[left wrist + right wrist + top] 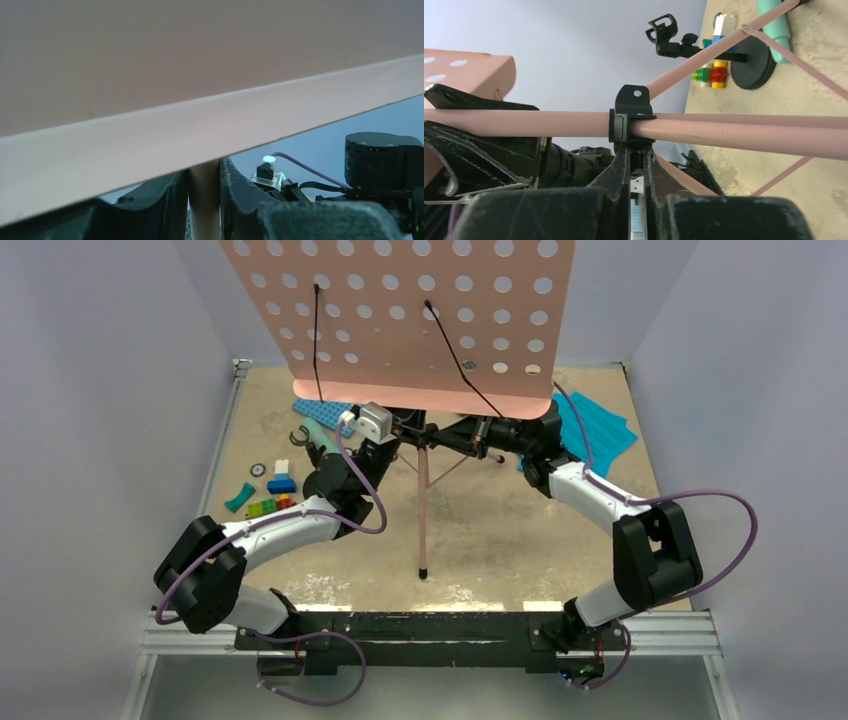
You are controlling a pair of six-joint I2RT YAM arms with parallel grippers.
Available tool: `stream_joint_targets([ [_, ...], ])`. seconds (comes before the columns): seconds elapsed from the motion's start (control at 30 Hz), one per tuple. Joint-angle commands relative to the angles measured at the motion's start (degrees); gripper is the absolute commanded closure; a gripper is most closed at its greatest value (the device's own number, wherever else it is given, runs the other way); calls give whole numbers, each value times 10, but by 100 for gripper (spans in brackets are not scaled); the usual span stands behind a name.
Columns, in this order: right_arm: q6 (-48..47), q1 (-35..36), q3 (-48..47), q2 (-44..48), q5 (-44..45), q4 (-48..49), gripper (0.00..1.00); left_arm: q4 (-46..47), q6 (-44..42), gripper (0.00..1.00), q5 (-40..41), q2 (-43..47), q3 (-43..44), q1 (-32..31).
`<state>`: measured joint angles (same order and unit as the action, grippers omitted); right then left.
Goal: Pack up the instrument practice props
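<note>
The pink tripod music stand (423, 510) stands mid-table, and its perforated board (400, 310) fills the top of the overhead view. My left gripper (392, 436) (204, 175) is shut on the pink pole (204, 210) just under the board's ledge. From the right, my right gripper (455, 437) (639, 150) is shut on the underside of the black collar (630, 122) on the pole. Cyan sheet-music pages (603, 430) lie at the back right. The mint-green microphone (325, 447) (774, 35) and the black mic stand (751, 62) sit to the left.
A blue studded baseplate (320, 414) lies behind the left gripper. Small coloured bricks (272, 506) (710, 75), a blue-and-white brick (281, 480) and a teal curved piece (238, 497) are scattered at the left. The stand's thin legs (774, 50) spread over the table. Grey walls close in on both sides.
</note>
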<state>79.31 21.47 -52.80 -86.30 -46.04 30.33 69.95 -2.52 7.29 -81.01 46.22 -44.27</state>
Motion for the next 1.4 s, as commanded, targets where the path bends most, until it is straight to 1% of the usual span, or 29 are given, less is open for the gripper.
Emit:
stream_joint_targets([
  [0.0, -140, 6, -70, 16, -37, -7, 100, -60, 4, 100, -50, -17, -9, -9],
  [0.03, -188, 9, -79, 22, -34, -42, 100, -64, 5, 100, -52, -18, -7, -9],
  [0.1, -320, 17, -95, 44, -2, -130, 100, -76, 10, 100, -58, -21, 0, -9],
  [0.13, -389, 25, -98, 58, 33, -177, 100, -81, 12, 100, -61, -23, 4, -8],
  [0.2, -495, 44, -82, 90, 115, -213, 100, -90, 18, 100, -64, -27, 9, -9],
  [0.27, -568, 62, -38, 129, 187, -196, 100, -92, 20, 100, -66, -32, 14, -8],
  [0.33, -612, 72, 17, 164, 235, -146, 100, -95, 43, 100, -67, -37, 19, -9],
  [0.47, -702, 92, 96, 207, 306, -74, 100, -110, 62, 100, -68, -48, 30, -9],
  [0.53, -750, 107, 143, 217, 335, -22, 100, -123, 69, 100, -65, -50, 36, -9],
  [0.63, -829, 135, 180, 223, 390, 17, 100, -126, 76, 100, -57, -50, 34, -9],
  [0.73, -911, 168, 196, 216, 462, 38, 100, -131, 81, 100, -48, -49, 31, -9],
  [0.8, -946, 182, 202, 211, 505, 50, 100, -132, 82, 100, -46, -48, 28, -9],
  [0.9, -942, 187, 206, 219, 530, 51, 100, -133, 80, 100, -40, -47, 23, -9],
  [0.93, -923, 187, 203, 230, 535, 42, 93, -133, 79, 100, -38, -47, 22, -8],
  [1.0, -872, 186, 183, 248, 537, -15, 68, -132, 75, 100, -36, -45, 19, -8],
  [1.03, -843, 187, 167, 257, 535, -54, 59, -132, 73, 100, -35, -44, 18, -8],
  [1.07, -813, 187, 152, 265, 530, -91, 52, -132, 71, 100, -34, -43, 18, -9],
  [1.1, -779, 187, 144, 272, 526, -113, 47, -132, 70, 100, -34, -42, 16, -8],
  [1.2, -710, 186, 145, 299, 491, -139, 37, -130, 68, 100, -32, -39, 12, -8],
  [1.3, -606, 176, 136, 316, 477, -179, 24, -126, 68, 100, -31, -35, 7, -9],
  [1.37, -521, 144, 126, 315, 399, -208, 22, -124, 68, 100, -31, -31, 3, -9],
])
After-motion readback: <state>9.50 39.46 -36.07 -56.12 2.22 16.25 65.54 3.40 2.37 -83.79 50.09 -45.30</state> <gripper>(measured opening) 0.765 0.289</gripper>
